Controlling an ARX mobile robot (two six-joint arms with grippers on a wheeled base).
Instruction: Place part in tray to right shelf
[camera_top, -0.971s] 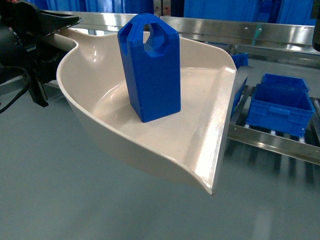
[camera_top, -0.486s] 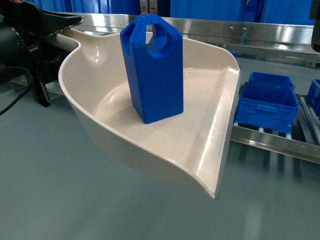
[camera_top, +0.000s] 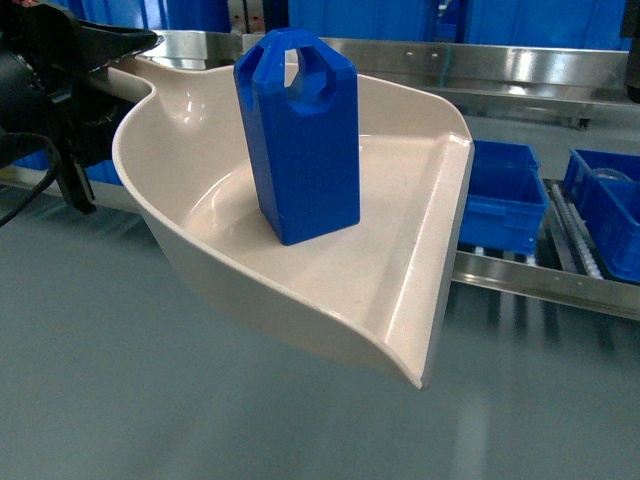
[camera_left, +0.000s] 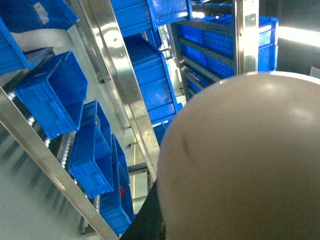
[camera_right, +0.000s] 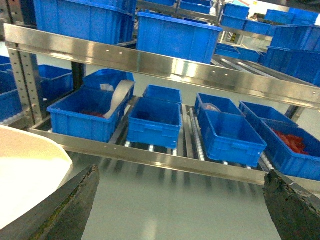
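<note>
Fingers first: the right gripper (camera_right: 180, 200) has its two dark fingertips (camera_right: 70, 205) spread wide at the lower corners of the right wrist view, with nothing between them. The left gripper (camera_top: 70, 80) is a black mass at the upper left of the head view, right at the narrow handle end of the tray; its fingers are clamped on that handle.

Largest in the scene is the right shelf (camera_right: 165, 70), a stainless-steel rack with shiny front rails and roller tracks, filling the background of every view. Rows of blue crates (camera_right: 152, 122) sit on its tracks, side by side, on more than one level. Below the rack lies a pale grey floor (camera_top: 150, 400).

Next in size is the tray (camera_top: 400, 290), a cream, glossy scoop with curved raised walls and a straight front lip. It is held up above the floor, its lip pointing toward the rack on the right of the head view. Its pale rounded underside (camera_left: 250, 165) fills the lower right of the left wrist view.

Smallest is the part (camera_top: 300, 150), a bright-blue block with a looped top. It stands upright inside the tray, near the middle.
</note>
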